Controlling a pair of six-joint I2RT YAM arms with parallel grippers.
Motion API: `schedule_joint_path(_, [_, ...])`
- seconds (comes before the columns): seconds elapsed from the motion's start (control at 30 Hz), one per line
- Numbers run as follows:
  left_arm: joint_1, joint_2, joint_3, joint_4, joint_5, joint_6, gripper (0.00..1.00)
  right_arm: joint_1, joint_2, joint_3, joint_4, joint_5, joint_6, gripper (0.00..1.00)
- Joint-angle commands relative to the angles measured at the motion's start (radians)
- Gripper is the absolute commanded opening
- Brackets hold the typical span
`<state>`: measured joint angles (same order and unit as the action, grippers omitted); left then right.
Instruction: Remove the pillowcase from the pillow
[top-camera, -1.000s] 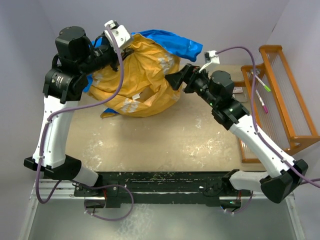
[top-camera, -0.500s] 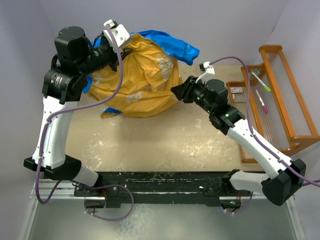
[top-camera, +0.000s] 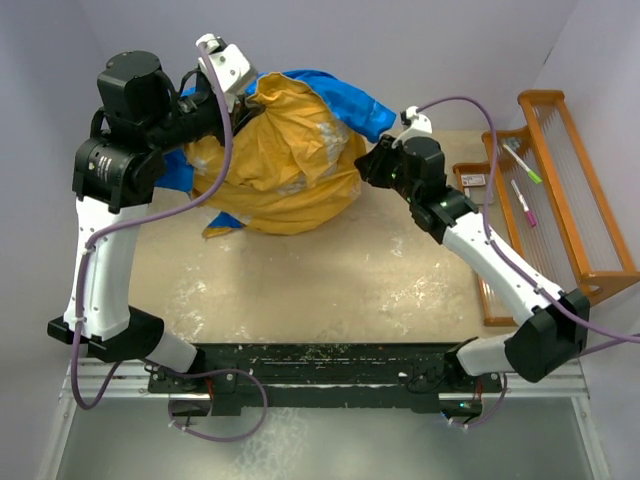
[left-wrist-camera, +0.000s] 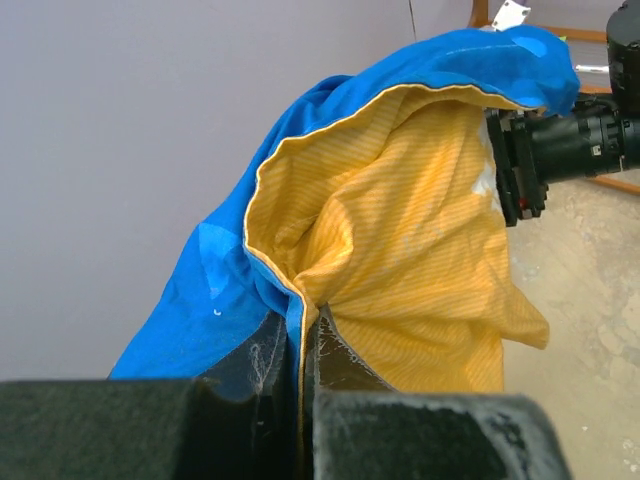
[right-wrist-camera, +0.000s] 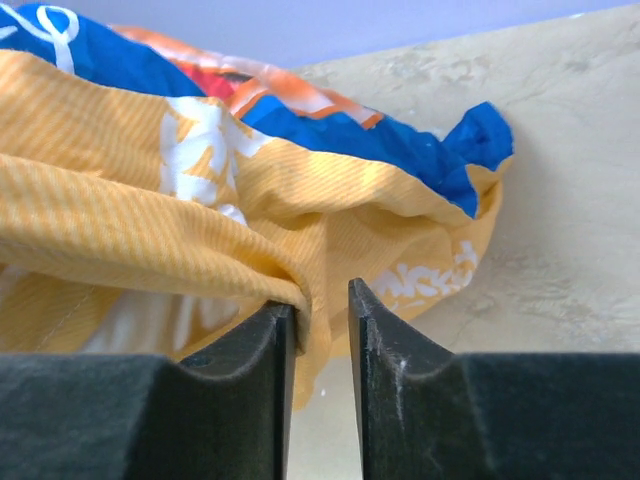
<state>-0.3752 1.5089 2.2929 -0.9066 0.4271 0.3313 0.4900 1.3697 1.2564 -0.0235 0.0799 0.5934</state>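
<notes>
The pillowcase (top-camera: 290, 165) is bunched in a heap at the back of the table, its yellow-orange inside turned out and blue folds showing at the top and left. The pillow is hidden. My left gripper (top-camera: 247, 97) is raised at the heap's upper left. In the left wrist view this gripper (left-wrist-camera: 302, 330) is shut on the pillowcase (left-wrist-camera: 400, 230) at its blue-edged hem. My right gripper (top-camera: 366, 166) is at the heap's right edge. In the right wrist view its jaws (right-wrist-camera: 322, 300) stand narrowly apart. A fold of the pillowcase (right-wrist-camera: 150, 210) hangs against the left finger (right-wrist-camera: 275, 340), with a gap beside it.
A wooden rack (top-camera: 570, 190) holding pens stands at the right edge of the table, with a small card (top-camera: 475, 181) lying beside it. Grey walls close the back and the left. Bare tan tabletop (top-camera: 330, 280) lies in front of the heap.
The right arm moved down against the pillowcase's right edge, and its jaws narrowed from wide open. The left gripper lifted the hem slightly higher.
</notes>
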Motion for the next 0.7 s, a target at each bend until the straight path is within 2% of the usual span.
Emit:
schedule_joint_path(0.0, [0.009, -0.016, 0.046, 0.06, -0.008, -0.057, 0.0, 0.048, -0.081, 0.067, -0.031, 0.183, -0.09, 0.35])
schedule_joint_path(0.03, [0.01, -0.015, 0.041, 0.067, -0.013, -0.058, 0.0, 0.113, -0.149, 0.048, -0.006, 0.237, -0.102, 0.4])
schedule_joint_path(0.13, [0.009, -0.005, 0.03, 0.092, -0.036, -0.071, 0.0, 0.205, -0.308, -0.08, 0.11, 0.305, -0.088, 0.56])
schedule_joint_path(0.2, [0.01, 0.011, 0.038, 0.102, -0.038, -0.085, 0.0, 0.267, -0.385, -0.148, 0.156, 0.344, -0.069, 0.63])
schedule_joint_path(0.3, [0.009, 0.041, 0.075, 0.1, -0.038, -0.108, 0.0, 0.352, -0.436, -0.212, 0.222, 0.356, -0.082, 0.65])
schedule_joint_path(0.4, [0.01, 0.07, 0.12, 0.086, -0.036, -0.118, 0.0, 0.392, -0.424, -0.222, 0.276, 0.292, -0.125, 0.65])
schedule_joint_path(0.53, [0.009, 0.075, 0.128, 0.08, -0.035, -0.125, 0.0, 0.408, -0.333, -0.162, 0.318, 0.162, -0.17, 0.65])
schedule_joint_path(0.67, [0.009, 0.067, 0.112, 0.084, -0.039, -0.124, 0.0, 0.424, -0.214, -0.063, 0.291, 0.122, -0.21, 0.67])
